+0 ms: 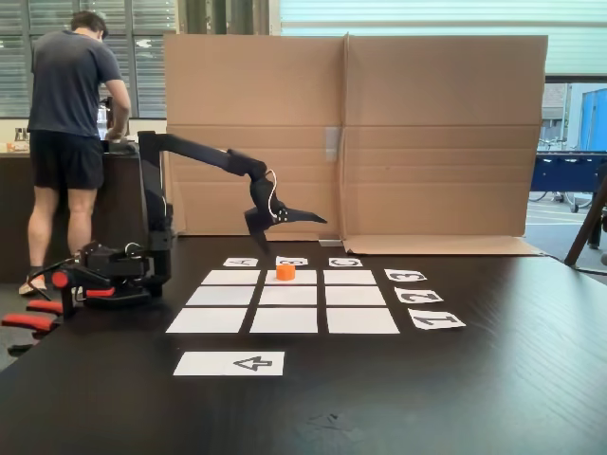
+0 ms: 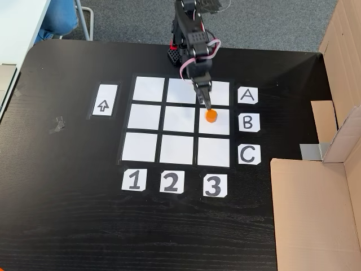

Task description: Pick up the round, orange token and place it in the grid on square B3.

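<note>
Resting on square B3 (image 2: 214,120) of the white paper grid (image 2: 144,117), the short orange cylinder token (image 2: 211,116) sits beneath the black gripper (image 1: 285,230), fingers spread apart above it.

The token (image 2: 211,116) sits on square B3 (image 2: 221,127), below the gripper (image 2: 206,103).

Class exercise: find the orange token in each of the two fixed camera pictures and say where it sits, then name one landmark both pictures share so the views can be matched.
A fixed view, from the table's front: the token sits in the grid's far row, middle column, below the gripper.
A fixed view, from above: the token sits in the right column, middle row, beside card B.
Shared landmark: the arrow sheet.
</note>
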